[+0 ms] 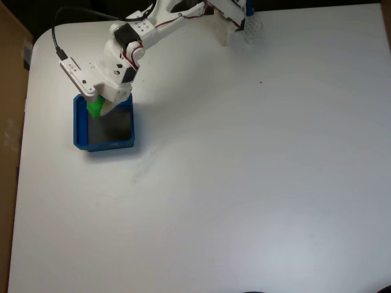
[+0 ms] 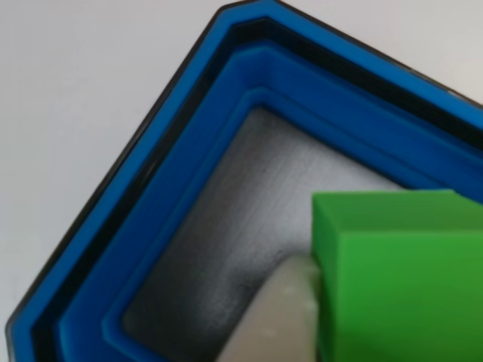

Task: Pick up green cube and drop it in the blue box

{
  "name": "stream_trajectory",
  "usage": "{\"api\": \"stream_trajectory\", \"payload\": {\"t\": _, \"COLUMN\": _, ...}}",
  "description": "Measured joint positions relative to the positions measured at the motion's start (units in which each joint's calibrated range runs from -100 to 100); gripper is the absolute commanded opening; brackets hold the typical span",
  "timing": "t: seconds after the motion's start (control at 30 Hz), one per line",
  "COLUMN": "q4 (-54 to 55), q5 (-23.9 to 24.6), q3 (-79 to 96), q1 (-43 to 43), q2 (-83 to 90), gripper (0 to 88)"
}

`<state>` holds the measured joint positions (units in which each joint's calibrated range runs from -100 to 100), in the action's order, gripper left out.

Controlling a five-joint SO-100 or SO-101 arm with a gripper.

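Fingers (image 1: pixel 99 108) of the white arm grip the green cube (image 1: pixel 95 107) over the blue box's (image 1: pixel 79 125) upper left corner on the white counter (image 1: pixel 244 183). In the other view one pale finger (image 2: pixel 279 317) presses the cube (image 2: pixel 400 279), cut off at the frame's edge; the opposite finger is hidden behind it.

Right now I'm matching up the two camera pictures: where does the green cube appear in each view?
Fixed view: the green cube sits at upper left, under the arm's white jaws, over the upper left corner of the blue box.
Other view: the cube fills the lower right, close up, a pale finger against its left side.
Shared landmark: the box's blue wall and grey floor.
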<state>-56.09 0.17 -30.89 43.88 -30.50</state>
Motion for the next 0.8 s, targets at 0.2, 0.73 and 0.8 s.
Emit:
{"api": "stream_trajectory", "payload": {"t": 0.2, "q4": 0.0, "q5": 0.0, "q3": 0.0, "q1": 0.0, "q2": 0.0, "gripper": 20.3}}
{"api": "stream_trajectory", "payload": {"t": 0.73, "q4": 0.0, "q5": 0.0, "q3": 0.0, "q1": 0.0, "q2": 0.0, "gripper": 20.8}}
{"api": "stream_trajectory", "payload": {"t": 0.8, "q4": 0.0, "q5": 0.0, "q3": 0.0, "q1": 0.0, "q2": 0.0, "gripper": 20.7}}
